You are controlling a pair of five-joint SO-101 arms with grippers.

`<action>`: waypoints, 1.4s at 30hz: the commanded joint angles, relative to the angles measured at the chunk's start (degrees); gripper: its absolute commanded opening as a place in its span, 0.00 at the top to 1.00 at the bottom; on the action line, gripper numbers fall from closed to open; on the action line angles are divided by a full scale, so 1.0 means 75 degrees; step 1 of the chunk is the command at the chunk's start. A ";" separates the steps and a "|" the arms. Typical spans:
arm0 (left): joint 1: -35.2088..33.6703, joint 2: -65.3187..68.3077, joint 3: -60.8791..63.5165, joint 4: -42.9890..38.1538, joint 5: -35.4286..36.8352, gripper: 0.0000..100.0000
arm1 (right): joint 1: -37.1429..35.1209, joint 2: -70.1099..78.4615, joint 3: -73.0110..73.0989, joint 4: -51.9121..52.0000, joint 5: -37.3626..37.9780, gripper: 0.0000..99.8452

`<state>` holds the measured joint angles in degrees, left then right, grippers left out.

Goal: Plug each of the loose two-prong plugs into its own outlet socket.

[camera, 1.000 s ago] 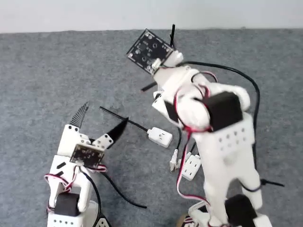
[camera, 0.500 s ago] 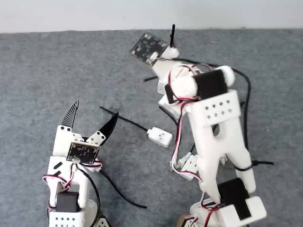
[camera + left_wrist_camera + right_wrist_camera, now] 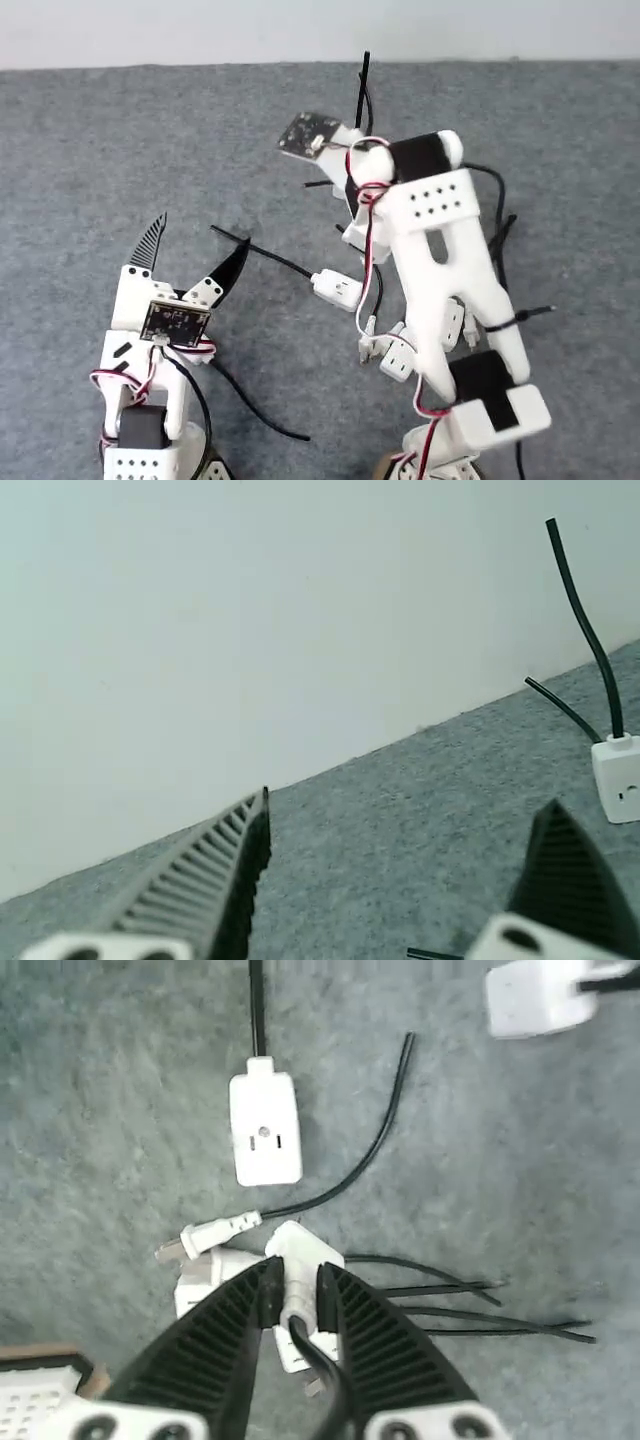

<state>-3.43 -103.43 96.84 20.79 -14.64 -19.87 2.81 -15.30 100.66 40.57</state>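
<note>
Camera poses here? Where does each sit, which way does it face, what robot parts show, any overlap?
High: fixed above the table, looking down; left arm, right arm, left gripper open.
Left wrist: on the left arm, facing along the table toward the wall; own fingers frame it.
Right wrist: above the right gripper, looking down; shut on a connector, sockets beyond.
Shared: high and right wrist both show sockets and cords on the table.

Grey carpeted surface (image 3: 90, 150) below a plain pale wall (image 3: 250, 610).
</note>
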 commanded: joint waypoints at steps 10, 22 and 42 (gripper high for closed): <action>0.0023 -0.0070 -0.0053 0.0211 -0.0047 0.62 | -0.1143 -0.0064 0.0059 0.0322 0.0375 0.99; 0.0023 -0.0070 -0.0053 0.0211 -0.0059 0.62 | -0.1096 0.0018 0.0832 0.0006 0.0926 0.99; 0.0012 -0.0070 -0.0053 0.0211 -0.0070 0.62 | -0.0545 0.1049 0.0715 -0.1237 0.3634 0.99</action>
<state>-3.43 -103.43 96.84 22.29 -14.64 -23.38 10.99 -8.79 91.87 66.86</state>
